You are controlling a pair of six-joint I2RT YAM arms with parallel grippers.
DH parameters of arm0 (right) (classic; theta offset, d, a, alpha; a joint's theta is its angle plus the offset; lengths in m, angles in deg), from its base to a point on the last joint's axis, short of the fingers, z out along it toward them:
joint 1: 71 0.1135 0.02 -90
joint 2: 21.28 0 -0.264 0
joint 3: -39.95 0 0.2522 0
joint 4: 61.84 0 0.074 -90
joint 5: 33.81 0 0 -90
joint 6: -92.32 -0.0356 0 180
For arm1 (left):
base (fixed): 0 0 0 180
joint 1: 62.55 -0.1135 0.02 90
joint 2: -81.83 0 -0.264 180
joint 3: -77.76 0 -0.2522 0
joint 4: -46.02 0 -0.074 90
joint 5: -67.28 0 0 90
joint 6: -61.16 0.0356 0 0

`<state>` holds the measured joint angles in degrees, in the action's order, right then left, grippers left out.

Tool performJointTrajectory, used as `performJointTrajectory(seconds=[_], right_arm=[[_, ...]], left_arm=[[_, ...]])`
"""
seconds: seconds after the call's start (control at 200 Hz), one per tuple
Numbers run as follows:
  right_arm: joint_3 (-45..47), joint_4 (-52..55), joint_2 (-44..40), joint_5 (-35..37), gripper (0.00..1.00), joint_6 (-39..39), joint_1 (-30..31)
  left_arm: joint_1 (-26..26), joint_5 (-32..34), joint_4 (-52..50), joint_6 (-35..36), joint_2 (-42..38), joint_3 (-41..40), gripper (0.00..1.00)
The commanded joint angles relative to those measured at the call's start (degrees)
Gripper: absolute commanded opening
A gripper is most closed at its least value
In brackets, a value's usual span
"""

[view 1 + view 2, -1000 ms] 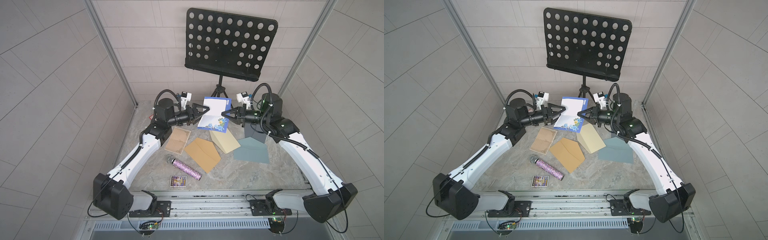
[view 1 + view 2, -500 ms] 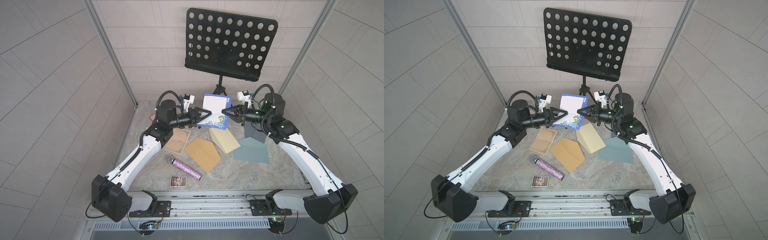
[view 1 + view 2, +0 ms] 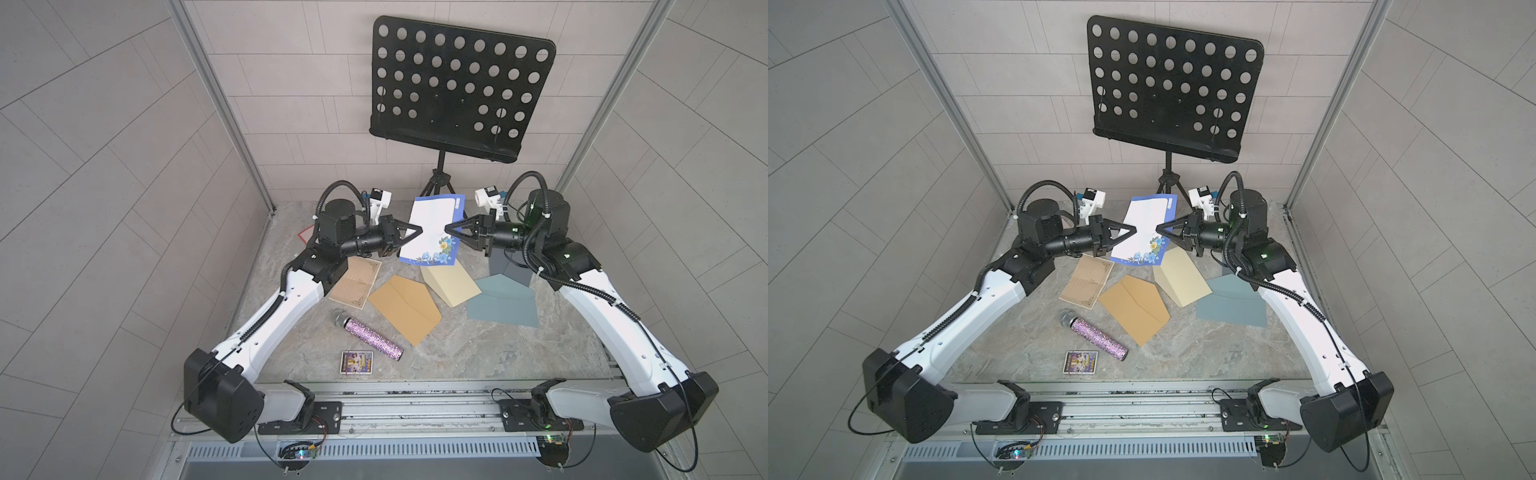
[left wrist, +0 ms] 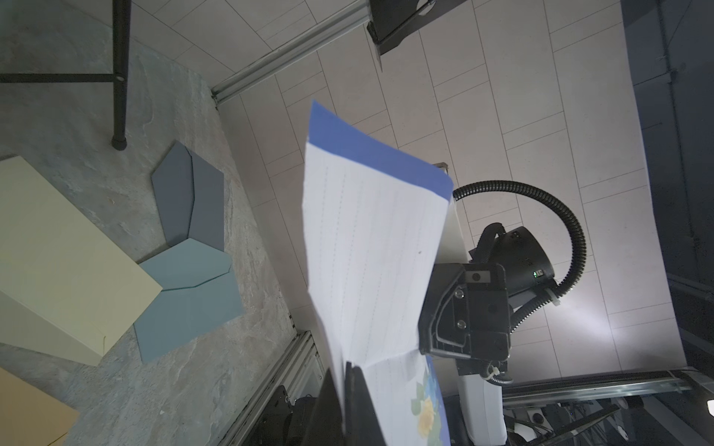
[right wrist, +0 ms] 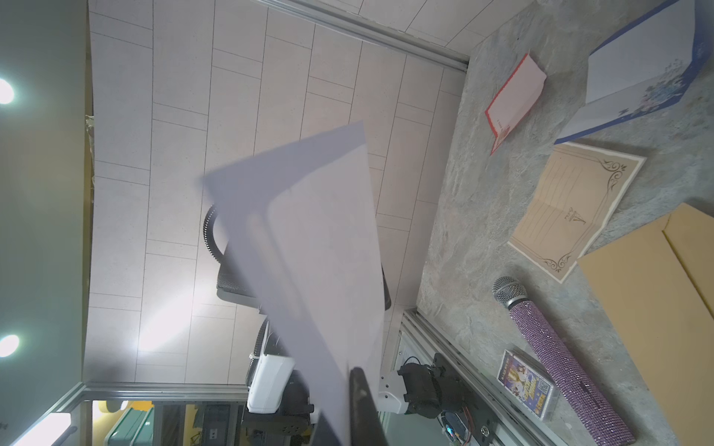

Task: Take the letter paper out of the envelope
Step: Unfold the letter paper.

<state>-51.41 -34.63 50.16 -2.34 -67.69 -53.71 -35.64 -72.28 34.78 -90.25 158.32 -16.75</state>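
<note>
The paper [image 3: 432, 226] hangs in the air over the back of the worktop [image 3: 478, 353], pinched between the two hands and clear of every envelope. It is a white lined sheet with a blue border and flowers at its lower end, and it stands nearly upright, creased across where the hands meet it.

The left hand [image 3: 417, 230] is closed on the sheet's left edge. In the left wrist view its fingers [image 4: 349, 401] clamp the paper at the crease. The right hand [image 3: 448, 228] is closed on the opposite edge, and in the right wrist view the sheet rises out of its fingers [image 5: 363, 405]. In both top views the two hands point at each other, level, with only the paper's width between their tips.

Below and in front of the paper, four envelopes lie flat on the worktop: a cream envelope [image 3: 451, 282] nearest under it, a tan envelope [image 3: 405, 307], a teal envelope [image 3: 503, 305] and a grey envelope [image 3: 509, 270] under the right arm.
</note>
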Motion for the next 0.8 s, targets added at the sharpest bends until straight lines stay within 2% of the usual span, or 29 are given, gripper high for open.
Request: performJointTrajectory(seconds=[0.0, 0.07, 0.18, 0.265, 0.34, 0.44, 0.59, 0.68, 0.795], right_arm=[[-2.3, 6.7, -0.4, 1.0, 0.0, 5.2, 0.0], [-5.1, 15.2, 0.4, 3.2, 0.01, 11.0, 0.1], [-9.9, 28.4, 0.8, 11.5, 0.33, 21.1, 0.3], [-12.5, 35.9, 0.0, 20.8, 0.47, 27.4, 0.4], [-14.1, 41.1, -0.5, 27.7, 0.48, 31.8, 0.4], [-14.5, 44.7, -1.3, 33.2, 0.48, 35.6, 0.9], [-11.2, 43.6, -4.0, 34.4, 0.46, 36.8, 2.1], [-8.9, 42.2, -5.3, 33.0, 0.46, 36.3, 2.6], [-7.3, 42.3, -5.7, 32.5, 0.44, 36.8, 3.8]], left_arm=[[0.3, 0.8, -2.8, 2.3, -0.3, 2.6, 0.0], [0.4, 2.4, -7.4, 4.5, -0.1, 4.3, 0.0], [0.8, 7.1, -20.9, 11.6, 0.5, 8.3, 0.0], [0.2, 12.3, -29.2, 15.3, 0.2, 9.3, 0.0], [-2.4, 17.4, -35.8, 16.8, -0.8, 8.6, 0.0], [-8.7, 23.0, -41.9, 18.7, -3.5, 5.1, 0.0], [-17.9, 34.8, -49.2, 23.8, -7.3, -2.6, 0.0], [-21.1, 41.0, -49.9, 25.1, -7.9, -7.0, 0.0], [-23.9, 48.2, -51.0, 30.1, -5.5, -8.7, 0.0]])
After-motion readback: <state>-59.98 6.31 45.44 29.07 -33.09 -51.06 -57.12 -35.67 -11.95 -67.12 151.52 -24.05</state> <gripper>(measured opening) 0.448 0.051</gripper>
